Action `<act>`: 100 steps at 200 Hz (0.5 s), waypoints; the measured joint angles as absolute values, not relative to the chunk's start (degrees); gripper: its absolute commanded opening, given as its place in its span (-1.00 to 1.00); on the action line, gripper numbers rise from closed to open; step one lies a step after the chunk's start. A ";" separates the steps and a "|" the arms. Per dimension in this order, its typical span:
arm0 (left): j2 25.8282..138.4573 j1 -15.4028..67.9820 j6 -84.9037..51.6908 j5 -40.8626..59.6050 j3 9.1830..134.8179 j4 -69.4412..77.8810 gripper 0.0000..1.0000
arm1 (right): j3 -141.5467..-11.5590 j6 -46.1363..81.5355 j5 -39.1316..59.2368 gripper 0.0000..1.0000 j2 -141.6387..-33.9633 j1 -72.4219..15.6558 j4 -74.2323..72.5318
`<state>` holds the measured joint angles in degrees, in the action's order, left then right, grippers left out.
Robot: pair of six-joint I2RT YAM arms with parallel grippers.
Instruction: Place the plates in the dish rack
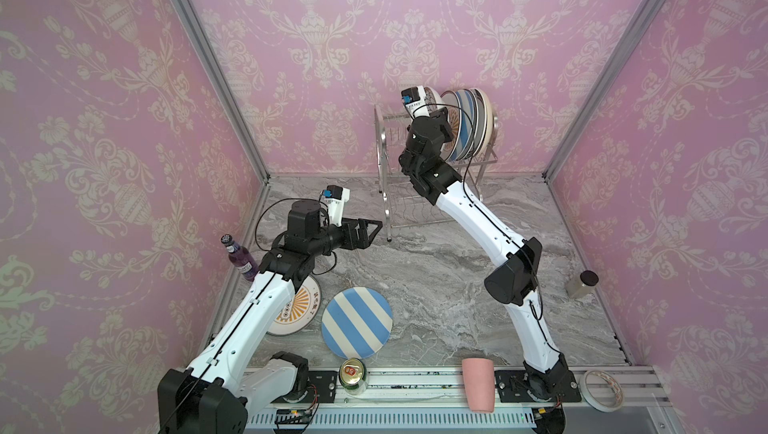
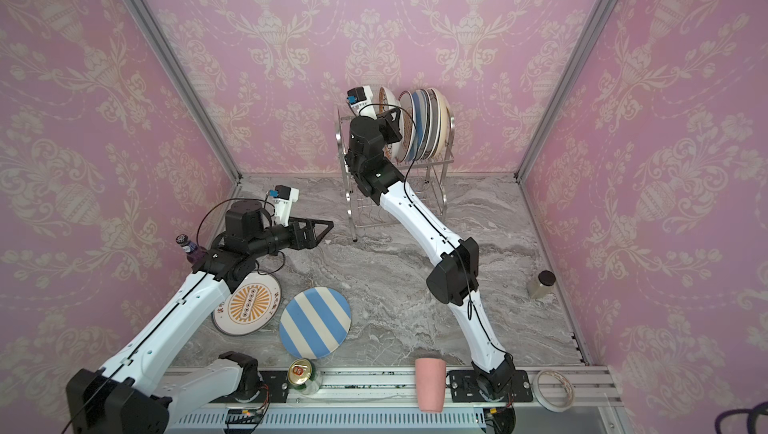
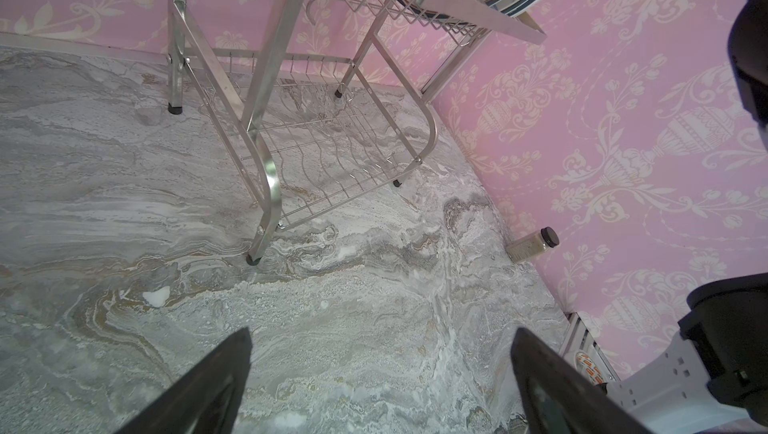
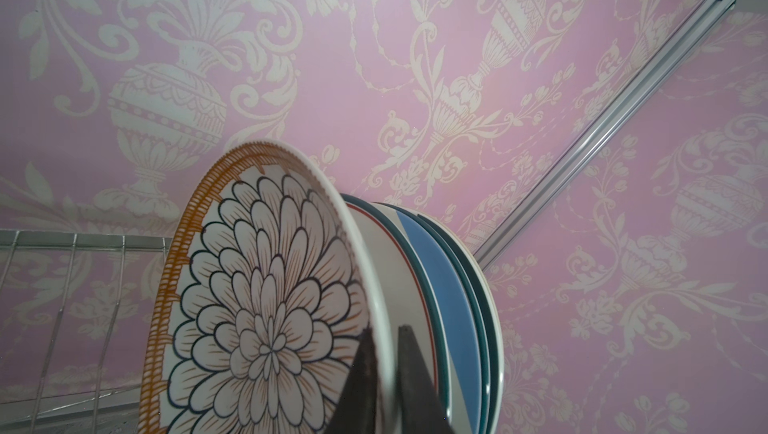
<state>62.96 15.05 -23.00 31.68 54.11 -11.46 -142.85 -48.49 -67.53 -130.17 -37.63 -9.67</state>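
As seen in both top views, found the dish rack (image 1: pixel 409 216) at the back of the bench (image 1: pixel 436 270), lower tier bare, upper tier carrying a tight row of racked plates (image 1: pixel 469 124) on edge. Noted two more lying flat at the front left: the blue-white striped plate (image 1: pixel 356 323) and, partly under the left arm, the orange-sunburst plate (image 2: pixel 248 305). Placed the petal-patterned plate (image 4: pixel 266 319) upright at the open end of that row, patterned face turned away from its neighbours, just beside them. Saw the right gripper (image 4: pixel 384 328) closed thin on that plate's rim, jaws reaching in from the near side. Judged the coming move to hang on the slot directly beneath the plate: straight down, then release. Could not confirm a seated lower edge from the top views, with the right arm in the way; caught that edge only from below in the left wrist view, down among the upper tier's wires, yet too cropped to settle. Saw the left gripper (image 3: pixel 382 332) spread wide and holding nothing, over the bench, pointing at the rack, yet the nearer of the two to the flat plates by its elbow.
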 measured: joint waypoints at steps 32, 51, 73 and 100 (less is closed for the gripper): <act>62.96 14.96 -23.00 31.68 54.13 -11.44 0.99 | -142.93 -48.47 -67.55 -1.00 -130.23 -37.63 -9.61; 62.96 14.72 -23.00 31.70 54.13 -11.44 0.99 | -142.91 -48.21 -67.53 -1.00 -130.23 -37.63 -9.37; 62.96 14.68 -23.00 31.73 54.13 -11.46 0.99 | -142.91 -47.79 -67.42 -1.00 -130.23 -37.63 -8.69; 62.96 14.59 -23.00 31.73 54.13 -11.44 0.99 | -143.11 -46.26 -66.81 -0.88 -130.04 -37.63 -6.94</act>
